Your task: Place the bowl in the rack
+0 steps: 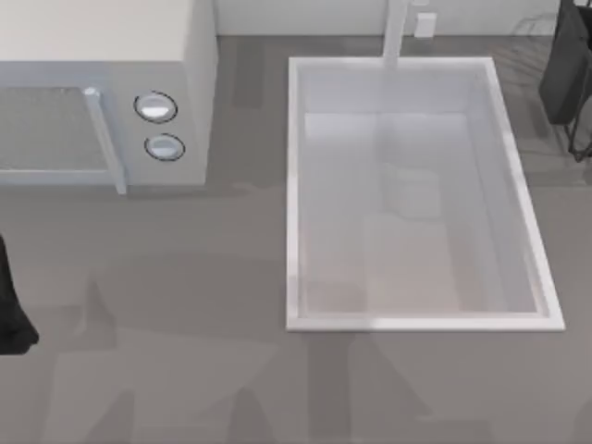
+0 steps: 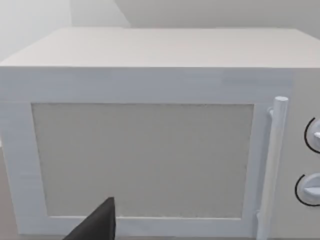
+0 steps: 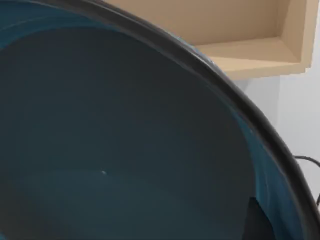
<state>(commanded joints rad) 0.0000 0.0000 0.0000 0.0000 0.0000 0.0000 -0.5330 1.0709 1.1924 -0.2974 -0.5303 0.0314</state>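
Observation:
The bowl (image 3: pixel 125 150) sits very close in the right wrist view, showing its deep-blue inside and dark rim, tilted. One dark finger (image 3: pixel 256 221) of my right gripper lies against its inner wall, shut on the bowl's edge. In the top view the dark rack stands at the far right back corner, with its thin curved wires. A rack wire (image 3: pixel 307 161) also shows past the bowl's rim. My left arm (image 1: pixel 11 314) is parked at the table's left edge, facing the microwave.
A white microwave (image 1: pixel 102 92) with two knobs stands at the back left, its door (image 2: pixel 142 160) shut. A large white sink basin (image 1: pixel 296 203) with a faucet (image 1: pixel 396 32) takes up the middle right. A beige shelf (image 3: pixel 250 40) hangs behind the bowl.

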